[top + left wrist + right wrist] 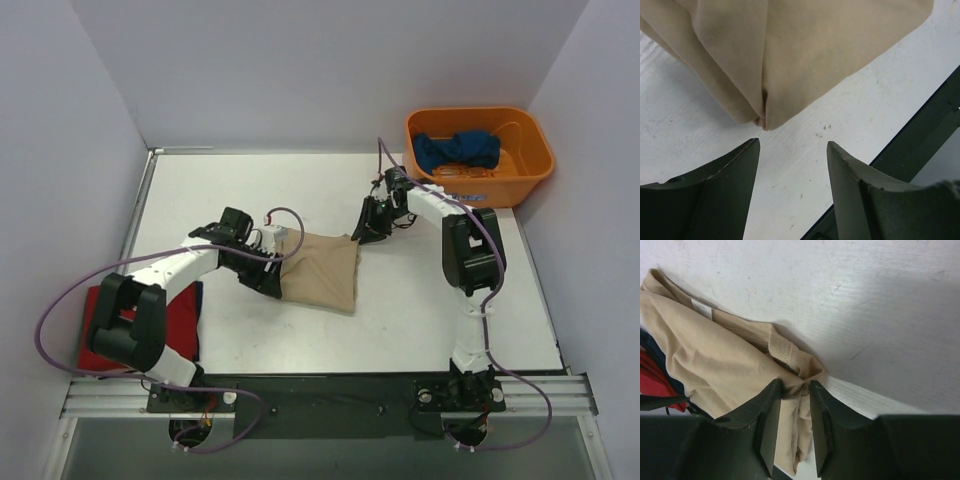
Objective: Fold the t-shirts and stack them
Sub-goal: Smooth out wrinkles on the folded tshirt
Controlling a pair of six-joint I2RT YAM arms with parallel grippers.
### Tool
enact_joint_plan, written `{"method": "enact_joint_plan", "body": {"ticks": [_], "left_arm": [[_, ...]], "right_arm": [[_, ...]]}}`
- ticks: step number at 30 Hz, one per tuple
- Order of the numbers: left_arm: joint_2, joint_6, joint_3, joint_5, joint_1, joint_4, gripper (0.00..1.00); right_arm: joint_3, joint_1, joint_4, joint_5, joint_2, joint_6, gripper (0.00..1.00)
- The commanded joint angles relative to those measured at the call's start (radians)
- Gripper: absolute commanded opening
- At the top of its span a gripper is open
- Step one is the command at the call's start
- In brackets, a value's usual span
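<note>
The tan t-shirt [322,270] lies folded in the middle of the table. My right gripper [366,234] is at its far right corner, partly open and closing on the tan fabric [730,355] between the fingertips [771,390]. My left gripper [272,279] is at the shirt's left edge, open and empty; in the left wrist view the tan shirt's [800,50] folded corner lies just ahead of the gripper [793,150]. The red t-shirt [183,318] lies folded at the near left under my left arm. The dark blue t-shirt [457,151] is bunched in the orange bin [528,172].
The orange bin stands at the far right corner, beyond the right arm. A dark rail [330,392] runs along the table's near edge. White walls close the left, back and right sides. Red and dark blue cloth [652,375] show at the right wrist view's left edge.
</note>
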Motion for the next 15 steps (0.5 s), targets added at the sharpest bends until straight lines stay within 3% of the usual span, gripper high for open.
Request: {"method": "enact_joint_plan", "body": {"ticks": [1,3,5,9,15], "left_arm": [[0.051,0.008,0.019,-0.051,-0.045,0.085,0.65],[0.093,0.011,0.019,-0.054,-0.05,0.091,0.59],[0.116,0.014,0.021,-0.036,-0.051,0.09,0.45],[0.13,0.02,0.014,-0.017,-0.057,0.104,0.0],[0.113,0.036,0.037,0.058,-0.083,0.058,0.0]], "right_arm": [[0.034,-0.005,-0.002,-0.054,-0.003,0.006,0.22],[0.022,-0.008,0.006,-0.053,-0.006,0.014,0.12],[0.013,-0.016,0.012,-0.052,-0.01,0.026,0.02],[-0.004,-0.037,0.048,-0.046,-0.024,0.078,0.0],[0.075,-0.068,0.063,0.024,0.002,0.135,0.0]]}}
